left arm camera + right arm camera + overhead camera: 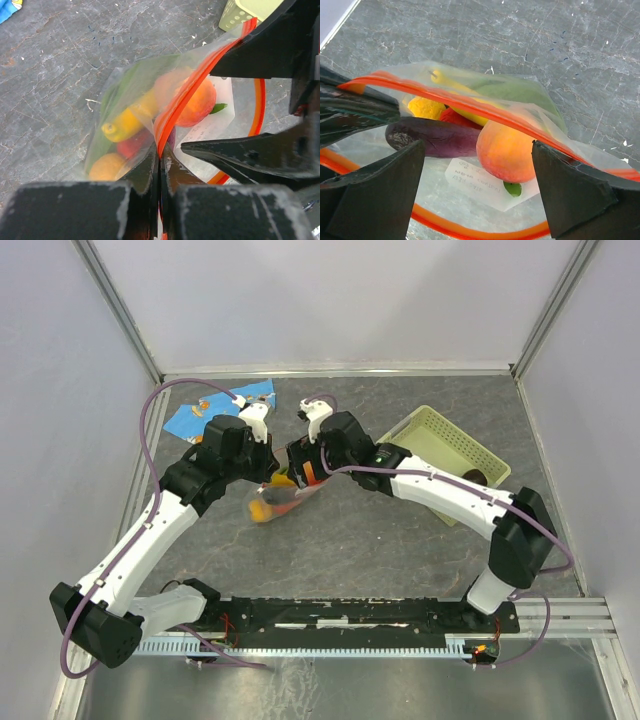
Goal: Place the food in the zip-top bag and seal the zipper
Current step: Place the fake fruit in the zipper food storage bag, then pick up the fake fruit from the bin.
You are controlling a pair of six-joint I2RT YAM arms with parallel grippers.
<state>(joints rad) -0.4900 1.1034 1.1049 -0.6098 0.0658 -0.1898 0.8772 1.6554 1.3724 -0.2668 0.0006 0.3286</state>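
Pressed together at 6 o'clock of the left wrist view, the left gripper [159, 167] pinches one end of the zipper [186, 92]. From that pinch the strip runs up toward 1 o'clock. The right gripper [477, 150] is spread wide over the mouth; I cannot tell whether its fingers touch the plastic.

In the top view the bag [283, 502] sits mid-table, with the left gripper at its 10 o'clock, the right at its 1 o'clock and the basket [440, 440] off toward 3 o'clock. Inside the bag lie the peach [507, 152], eggplant [435, 137], banana [122, 125], orange [105, 167], red fruit [132, 145] and leaf [515, 90].

The two zipper strips gape apart in a loop, so sealing remains, and a dark round item still lies in the basket to be loaded first. The right gripper is nearer the free length. It would likely need to close on both strips beside the left pinch, then slide along the strip's long axis away from it.
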